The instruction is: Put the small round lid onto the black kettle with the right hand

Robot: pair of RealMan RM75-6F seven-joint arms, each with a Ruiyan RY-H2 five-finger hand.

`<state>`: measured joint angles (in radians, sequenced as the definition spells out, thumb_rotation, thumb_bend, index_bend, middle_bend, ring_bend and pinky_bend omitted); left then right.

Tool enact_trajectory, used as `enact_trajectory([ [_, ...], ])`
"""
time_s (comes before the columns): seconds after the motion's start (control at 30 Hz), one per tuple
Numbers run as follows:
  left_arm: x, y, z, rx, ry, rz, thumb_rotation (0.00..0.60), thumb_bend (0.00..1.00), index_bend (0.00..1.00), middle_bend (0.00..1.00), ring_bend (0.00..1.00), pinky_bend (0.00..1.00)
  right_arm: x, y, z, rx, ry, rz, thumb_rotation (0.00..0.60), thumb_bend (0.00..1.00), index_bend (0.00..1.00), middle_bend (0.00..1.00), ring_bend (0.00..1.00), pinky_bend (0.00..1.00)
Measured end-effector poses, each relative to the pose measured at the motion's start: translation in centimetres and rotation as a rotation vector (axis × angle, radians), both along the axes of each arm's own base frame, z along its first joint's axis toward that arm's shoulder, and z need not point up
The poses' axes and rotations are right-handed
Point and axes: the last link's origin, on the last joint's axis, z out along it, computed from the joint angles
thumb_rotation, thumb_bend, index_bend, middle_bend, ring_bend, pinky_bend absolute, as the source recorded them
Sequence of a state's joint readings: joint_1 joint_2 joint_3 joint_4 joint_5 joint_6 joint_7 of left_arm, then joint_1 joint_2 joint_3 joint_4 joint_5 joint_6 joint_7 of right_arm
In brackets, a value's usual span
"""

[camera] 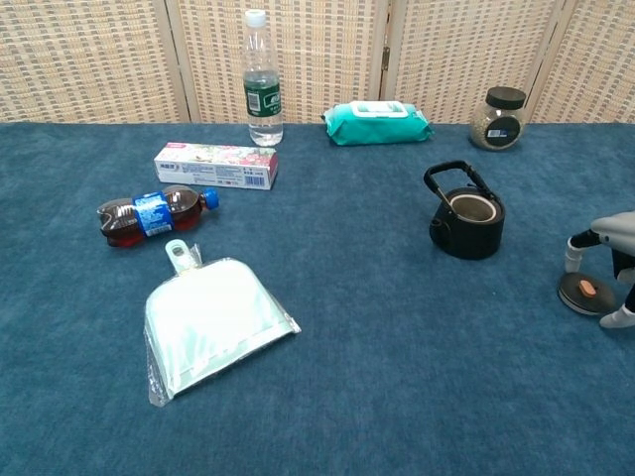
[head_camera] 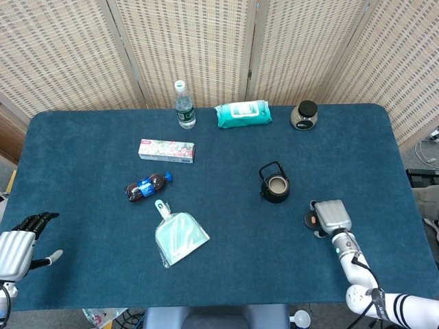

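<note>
Right hand [camera: 607, 260] hangs right over the small round lid [camera: 585, 293] with fingers spread either side, nothing gripped yet — lid's flat on the cloth, and the open black kettle [camera: 467, 222] sits up-left of it, fairly near.

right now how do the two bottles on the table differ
The clear water bottle stands upright by the screen with a white cap and green label. The dark soda bottle lies on its side nearer the front, with a blue cap and blue label. The water bottle looks taller. Both are capped plastic bottles.
</note>
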<state>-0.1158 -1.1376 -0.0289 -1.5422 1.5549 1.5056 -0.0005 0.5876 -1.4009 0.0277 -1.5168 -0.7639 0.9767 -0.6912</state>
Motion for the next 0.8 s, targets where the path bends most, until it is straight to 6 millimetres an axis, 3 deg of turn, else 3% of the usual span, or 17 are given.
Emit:
enact_trajectory([
  [0.2, -0.15, 0.09, 0.05, -0.001, -0.002, 0.007, 0.600, 0.11, 0.22, 0.28, 0.27, 0.50, 0.25, -0.12, -0.28, 0.000, -0.020, 0.004, 0.600, 0.10, 0.32, 1.00, 0.96, 1.00],
  [0.37, -0.16, 0.10, 0.01, -0.004, 0.001, 0.009, 0.600, 0.11, 0.22, 0.28, 0.27, 0.50, 0.29, -0.13, -0.16, -0.004, -0.029, 0.003, 0.600, 0.17, 0.32, 1.00, 0.97, 1.00],
  [0.57, -0.15, 0.11, -0.03, -0.007, 0.003, 0.010, 0.600, 0.11, 0.22, 0.28, 0.27, 0.50, 0.26, -0.19, -0.07, -0.011, -0.032, -0.001, 0.600, 0.26, 0.39, 1.00, 0.97, 1.00],
  [0.8, -0.14, 0.11, -0.05, -0.009, 0.004, 0.012, 0.600, 0.11, 0.22, 0.28, 0.27, 0.50, 0.25, -0.20, -0.14, -0.011, -0.033, -0.004, 0.600, 0.29, 0.46, 1.00, 0.97, 1.00],
])
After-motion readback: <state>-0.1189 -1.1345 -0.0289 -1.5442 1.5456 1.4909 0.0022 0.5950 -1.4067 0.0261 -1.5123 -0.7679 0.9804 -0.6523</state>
